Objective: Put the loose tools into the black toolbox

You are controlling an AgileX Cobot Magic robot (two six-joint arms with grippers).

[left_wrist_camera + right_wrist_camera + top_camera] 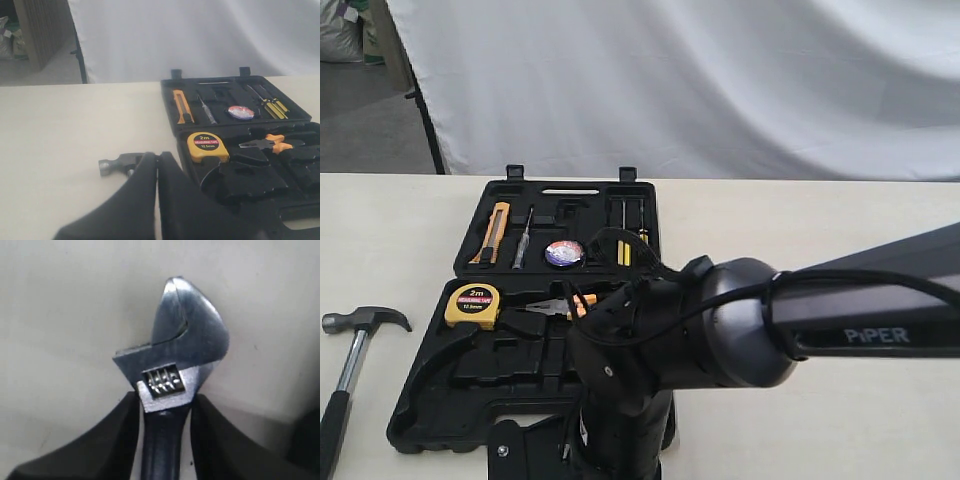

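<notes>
**Wrench in the right claw, hammer loose, roll boxed**

The wrench (pixel 175 365) is clamped between the right claw's (pixel 165 405) fingers. Its black handle runs back into the grip, and its silver jaws and worm screw jut past the tips. The hammer (pixel 348 375), with steel head and black handle, lies flat, its head just beyond the left claw's (pixel 156 162) closed tips. The black toolbox (pixel 500 370) lies open beside that claw. The bluish tape roll (pixel 564 253) sits in the half farther from it.

right arm (pixel 880 305): dark grey tube, rounded joint | white PiPER lettering (pixel 877 336) | black cables (pixel 840 272) | right gripper fingers (pixel 115 440) black
</notes>
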